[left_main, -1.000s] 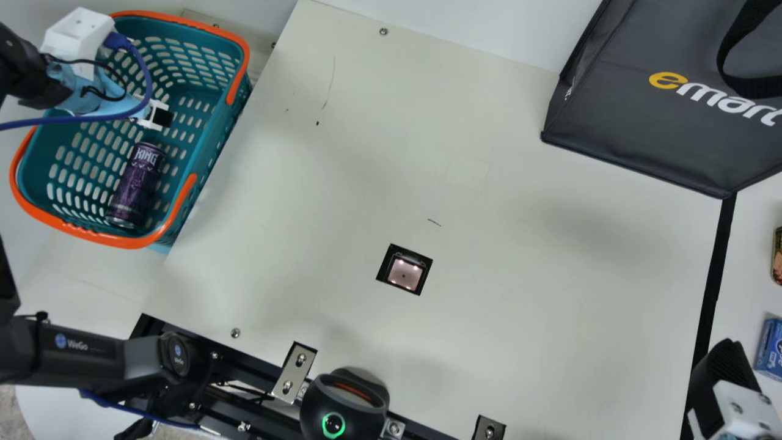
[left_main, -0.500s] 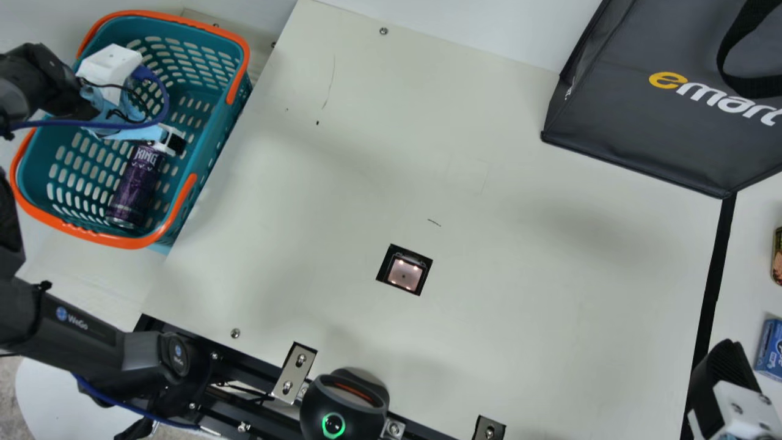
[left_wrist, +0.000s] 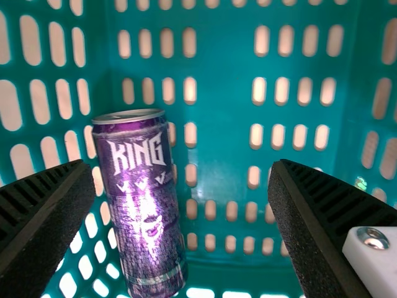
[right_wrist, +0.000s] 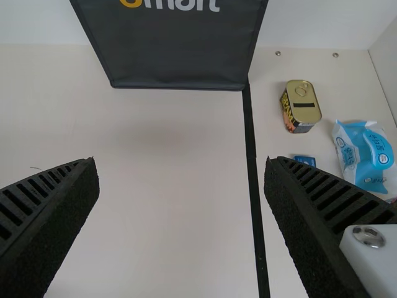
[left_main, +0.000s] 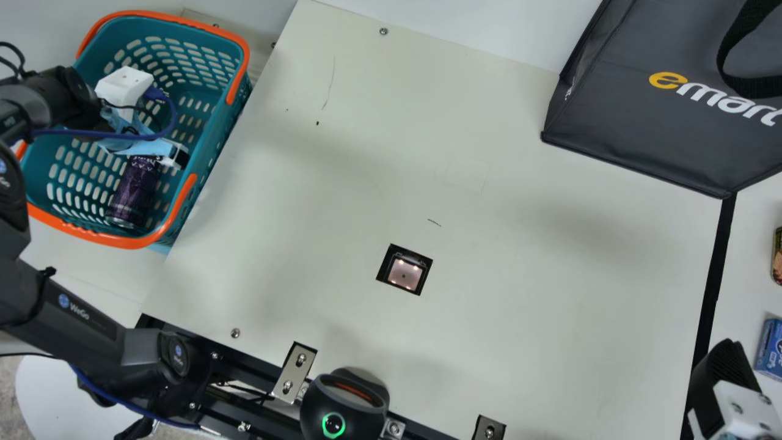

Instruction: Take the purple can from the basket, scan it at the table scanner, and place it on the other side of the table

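We see the purple can [left_main: 135, 190] in the teal basket [left_main: 67, 230] with orange handles, beside the cream table [left_main: 519, 293]. White lettering and small white marks sit near its lidded end, which points towards the left gripper [left_main: 177, 157]; its long axis runs roughly along the basket's table-side wall. We cannot tell how far it tilts. That gripper is inside the basket, overlapping the lettered end in the main view. In the left wrist view its fingers stand wide apart, holding nothing, with the can near one of them.

On the table we see the scanner window [left_main: 405, 272], lit, and a dark grey bag [left_main: 641, 122] with yellow and white lettering. Our right gripper [left_main: 725, 363] is near the black strip [left_main: 715, 275], its fingers wide apart around nothing. Across the strip we see a pull-tab tin [right_wrist: 304, 108] with a printed side, a blue box [left_main: 771, 348] with white print, and a blue-and-white packet [right_wrist: 366, 155] with lettering
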Robot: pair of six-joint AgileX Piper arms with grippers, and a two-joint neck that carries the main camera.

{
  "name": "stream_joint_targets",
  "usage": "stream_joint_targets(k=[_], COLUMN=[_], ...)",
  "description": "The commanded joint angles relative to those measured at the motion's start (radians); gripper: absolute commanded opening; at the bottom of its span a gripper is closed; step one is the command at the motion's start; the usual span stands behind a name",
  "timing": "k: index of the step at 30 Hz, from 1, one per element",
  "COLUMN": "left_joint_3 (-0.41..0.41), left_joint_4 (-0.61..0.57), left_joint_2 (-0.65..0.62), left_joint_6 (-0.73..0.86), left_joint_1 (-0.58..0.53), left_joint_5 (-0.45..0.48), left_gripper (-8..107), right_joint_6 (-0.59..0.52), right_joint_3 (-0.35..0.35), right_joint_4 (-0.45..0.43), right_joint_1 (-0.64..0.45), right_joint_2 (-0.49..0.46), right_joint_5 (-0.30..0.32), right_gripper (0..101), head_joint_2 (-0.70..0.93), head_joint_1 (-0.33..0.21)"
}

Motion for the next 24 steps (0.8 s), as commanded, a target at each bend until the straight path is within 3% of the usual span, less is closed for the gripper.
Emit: stream_joint_targets(k=[1, 24], left_joint_3=[0.008, 0.070], left_joint_4=[0.016, 0.160], left_joint_2=[0.004, 0.065], left_joint_6=[-0.024, -0.190], left_joint_1=[-0.003, 0.005], left_joint_5=[-0.021, -0.132], left_gripper=[90, 90], right_joint_6=[0.000, 0.000], right_joint_3=[0.000, 0.000], right_joint_4=[0.000, 0.000], right_joint_1=[0.000, 0.000], right_joint_2=[0.000, 0.000], right_joint_5=[0.000, 0.000], right_gripper=[95, 95], head_joint_2=[0.002, 0.002], head_joint_1=[-0.027, -0.027])
